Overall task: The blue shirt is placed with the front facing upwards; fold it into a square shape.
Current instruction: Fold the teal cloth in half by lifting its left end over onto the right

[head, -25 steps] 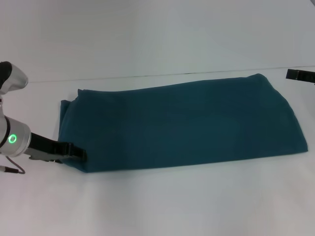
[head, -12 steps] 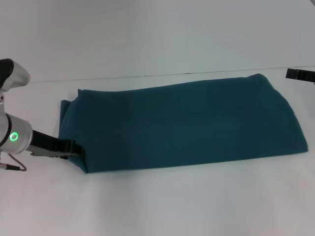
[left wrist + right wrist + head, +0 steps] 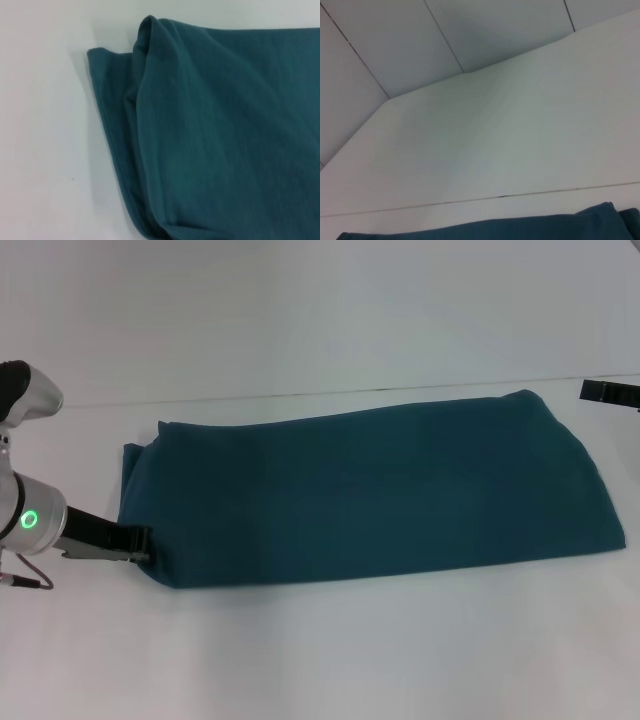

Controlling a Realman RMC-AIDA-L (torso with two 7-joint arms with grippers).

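- Across the middle of the head view you have the blue shirt (image 3: 370, 495) lying flat on the white surface (image 3: 320, 660), folded into a long, slightly tapering band with its plain teal side up. Its cloth is matte and soft, with shallow ripples and rounded corners, and no lettering shows.
- At the shirt's near left corner you can see the left gripper (image 3: 140, 543), a dark, narrow tip on a silver wrist with a green ring light. It sits low on the surface, just touching or just beside the cloth edge; you cannot tell whether its jaws are apart or together.
- At the far right edge of that view the right gripper (image 3: 610, 393) shows only as a short black bar, beside the shirt's far right corner but apart from it. Its jaws cannot be read either.
- From the left wrist view you get the shirt's corner (image 3: 210, 140) close up: fine ribbed knit, several stacked layers with a stitched hem, and one rounded fold bulging over the flat lower layer.
- From the right wrist view you see a thin strip of the shirt's (image 3: 520, 227) teal edge, with smooth white surface and pale seamed wall panels (image 3: 395, 50) beyond it.
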